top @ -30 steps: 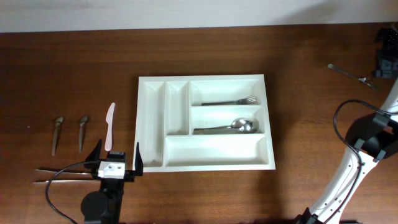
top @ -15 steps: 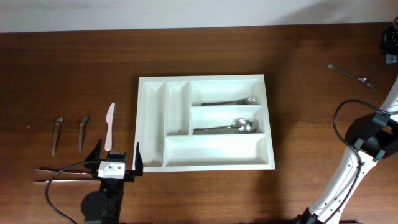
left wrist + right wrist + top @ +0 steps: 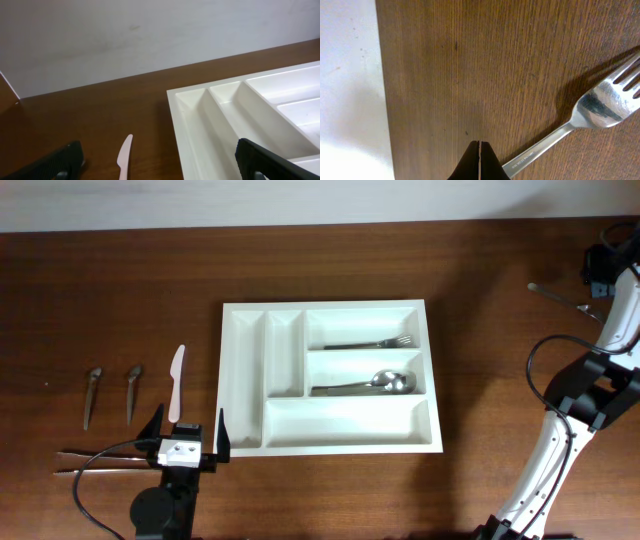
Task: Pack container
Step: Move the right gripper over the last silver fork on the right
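The container (image 3: 252, 380), a white compartmented tray, lies mid-table with a fork (image 3: 372, 343) in its upper long slot and a spoon (image 3: 368, 385) in the middle one. Another metal fork (image 3: 566, 299) lies on the wood at far right. My right gripper (image 3: 597, 268) hovers by it. In the right wrist view its fingertips (image 3: 479, 146) are shut with nothing between them, and the fork's handle (image 3: 545, 145) passes just right of them. My left gripper (image 3: 188, 436) stands open near the tray's lower left corner, with the tray's rim (image 3: 176, 100) ahead of it in its wrist view.
A white plastic knife (image 3: 176, 382) lies left of the tray, also seen between the left fingers (image 3: 123, 159). Two small metal pieces (image 3: 92, 395) (image 3: 132, 390) lie further left. Thin sticks (image 3: 100, 460) lie beside the left arm. The table edge (image 3: 380, 90) is close to the right gripper.
The right gripper has swung left from the frame's far right edge, closer to the loose fork. The left arm and the tray's contents have not moved.
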Controlling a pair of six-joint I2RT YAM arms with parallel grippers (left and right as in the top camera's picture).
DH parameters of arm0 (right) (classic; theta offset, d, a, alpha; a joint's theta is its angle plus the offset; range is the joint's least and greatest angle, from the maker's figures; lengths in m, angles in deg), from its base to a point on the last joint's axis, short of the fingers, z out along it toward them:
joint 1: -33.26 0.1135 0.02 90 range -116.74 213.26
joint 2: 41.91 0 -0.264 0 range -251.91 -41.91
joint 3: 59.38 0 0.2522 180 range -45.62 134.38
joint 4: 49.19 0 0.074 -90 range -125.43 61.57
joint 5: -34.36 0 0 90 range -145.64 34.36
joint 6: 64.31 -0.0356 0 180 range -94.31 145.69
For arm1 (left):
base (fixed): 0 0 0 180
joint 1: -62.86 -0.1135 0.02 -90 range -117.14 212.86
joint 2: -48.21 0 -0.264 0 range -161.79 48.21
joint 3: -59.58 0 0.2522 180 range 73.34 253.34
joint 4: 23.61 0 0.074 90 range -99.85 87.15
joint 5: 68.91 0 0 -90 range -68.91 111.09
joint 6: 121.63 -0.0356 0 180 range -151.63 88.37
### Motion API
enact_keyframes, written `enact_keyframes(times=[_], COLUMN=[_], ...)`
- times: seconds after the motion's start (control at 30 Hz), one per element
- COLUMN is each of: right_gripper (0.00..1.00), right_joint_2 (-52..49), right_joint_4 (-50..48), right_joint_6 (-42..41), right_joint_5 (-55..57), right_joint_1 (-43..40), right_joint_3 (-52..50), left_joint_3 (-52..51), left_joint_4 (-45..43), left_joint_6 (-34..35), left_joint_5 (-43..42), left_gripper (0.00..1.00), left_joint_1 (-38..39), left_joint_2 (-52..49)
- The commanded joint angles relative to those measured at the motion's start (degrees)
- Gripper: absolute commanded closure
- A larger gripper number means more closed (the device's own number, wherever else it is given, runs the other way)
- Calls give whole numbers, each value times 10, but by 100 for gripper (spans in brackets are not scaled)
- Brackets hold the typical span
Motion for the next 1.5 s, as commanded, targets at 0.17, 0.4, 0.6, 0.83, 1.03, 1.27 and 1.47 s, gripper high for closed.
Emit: enact_keyframes(times=[0.17, 0.4, 0.6, 0.83, 1.03, 1.27, 1.47], right_gripper=[96, 96, 96, 96, 96, 96, 96], right_joint_2=[-21, -40, -49, -58, -65, -75, -79], right_joint_4=[-6, -2, -8, -9, -11, -12, 3], right_joint_6=[35, 35, 35, 35, 35, 35, 35], right_joint_5=[35, 37, 35, 35, 35, 34, 35], right_joint_1=[3, 3, 3, 4, 8, 16, 19], right_joint_3=[-2, -2, -2, -5, -5, -5, -5], left_joint_3=[-5, -5, -5, -5, -5, -5, -5], left_joint_4=[-2, -2, -2, -2, -2, -2, -2], left_joint_6=[-9, -9, -9, -9, -9, -9, -9], left_joint_5=[4, 4, 4, 4, 4, 4, 4], left_gripper=[1, 1, 1, 1, 1, 1, 1], left_joint_1=[-3, -3, -3, -3, -3, -3, -3], left_joint_2=[4, 4, 4, 4, 4, 4, 4])
